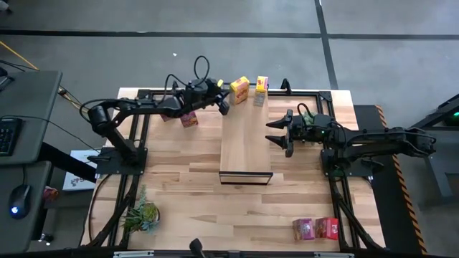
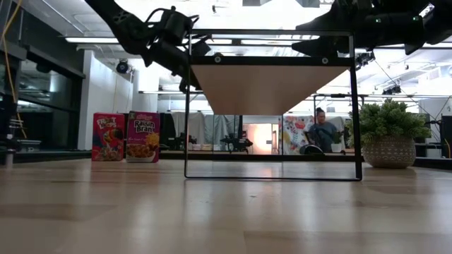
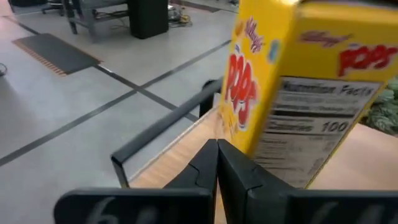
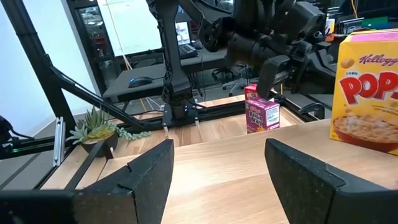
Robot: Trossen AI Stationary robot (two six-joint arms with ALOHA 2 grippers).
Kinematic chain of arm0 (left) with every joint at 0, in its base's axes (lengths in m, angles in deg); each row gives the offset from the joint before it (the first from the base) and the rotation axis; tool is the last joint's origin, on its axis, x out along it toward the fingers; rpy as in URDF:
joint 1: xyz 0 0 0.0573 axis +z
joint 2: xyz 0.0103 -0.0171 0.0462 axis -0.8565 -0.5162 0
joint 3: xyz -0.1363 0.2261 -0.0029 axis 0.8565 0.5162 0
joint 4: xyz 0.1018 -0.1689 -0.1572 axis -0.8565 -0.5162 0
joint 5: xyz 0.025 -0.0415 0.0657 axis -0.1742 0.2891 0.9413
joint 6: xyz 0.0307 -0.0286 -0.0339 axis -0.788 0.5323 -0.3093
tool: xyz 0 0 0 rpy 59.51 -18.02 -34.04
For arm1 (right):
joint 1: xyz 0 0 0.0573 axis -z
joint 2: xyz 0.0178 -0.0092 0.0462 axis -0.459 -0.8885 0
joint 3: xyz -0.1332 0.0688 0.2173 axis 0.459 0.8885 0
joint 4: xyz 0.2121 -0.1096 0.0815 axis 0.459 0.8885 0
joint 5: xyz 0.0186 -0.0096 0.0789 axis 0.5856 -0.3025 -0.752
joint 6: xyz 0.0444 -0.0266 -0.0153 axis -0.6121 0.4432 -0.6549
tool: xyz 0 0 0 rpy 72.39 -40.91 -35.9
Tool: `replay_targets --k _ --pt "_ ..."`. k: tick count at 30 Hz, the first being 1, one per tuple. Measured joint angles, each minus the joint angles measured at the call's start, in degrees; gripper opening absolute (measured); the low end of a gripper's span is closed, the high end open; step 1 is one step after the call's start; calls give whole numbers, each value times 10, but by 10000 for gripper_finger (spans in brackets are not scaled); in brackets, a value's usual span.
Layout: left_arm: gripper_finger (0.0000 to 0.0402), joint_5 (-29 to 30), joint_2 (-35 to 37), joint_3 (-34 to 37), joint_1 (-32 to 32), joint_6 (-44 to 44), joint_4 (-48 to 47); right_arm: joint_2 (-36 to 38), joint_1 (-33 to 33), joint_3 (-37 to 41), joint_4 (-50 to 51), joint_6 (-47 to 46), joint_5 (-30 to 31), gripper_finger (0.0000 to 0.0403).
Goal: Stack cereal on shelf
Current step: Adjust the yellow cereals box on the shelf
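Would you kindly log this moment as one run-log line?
left hand: shut, empty, beside yellow Corn Pops box | right hand: open, at shelf edge | yellow boxes on shelf: two

The shelf (image 1: 246,143) stands at the middle of the tabletop (image 1: 179,186), its length running from twelve to six o'clock. On its twelve o'clock end two cereal boxes stand side by side, one (image 1: 239,89) toward eleven and the other (image 1: 262,85) toward one. The left gripper (image 1: 224,106), shut and empty, sits just beside the eleven o'clock box at the shelf's corner. Beneath the left arm, at about ten o'clock, stands another box (image 1: 189,119), perhaps with a second behind it. The right gripper (image 1: 278,132), jaws apart, hovers at the shelf's three o'clock edge. Two boxes (image 1: 315,228) stand together at five o'clock, a potted plant (image 1: 141,215) at seven.
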Motion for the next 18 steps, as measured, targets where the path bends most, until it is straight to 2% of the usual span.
replay_targets --k 18 --pt "0 3 0 0 -43 71 14 0 0 0 0 0 7 245"
